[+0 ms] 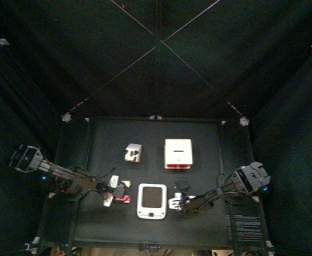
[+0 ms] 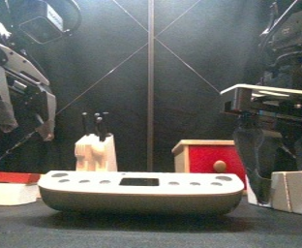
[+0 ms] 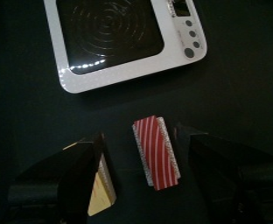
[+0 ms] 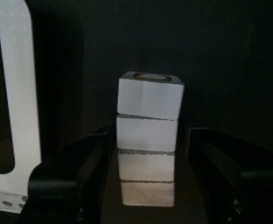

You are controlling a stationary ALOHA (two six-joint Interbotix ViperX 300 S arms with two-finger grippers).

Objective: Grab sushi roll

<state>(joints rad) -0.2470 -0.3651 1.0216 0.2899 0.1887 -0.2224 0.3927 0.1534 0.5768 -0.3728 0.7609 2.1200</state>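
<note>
A flat white rounded plastic device is lying near the front edge of the black desk, its row of small buttons facing the front. Behind it, a white-and-red box is sitting, and a small white-and-brown item is standing beside that box, apart.

device front-centre | box behind-right | sushi roll just right of device
</note>
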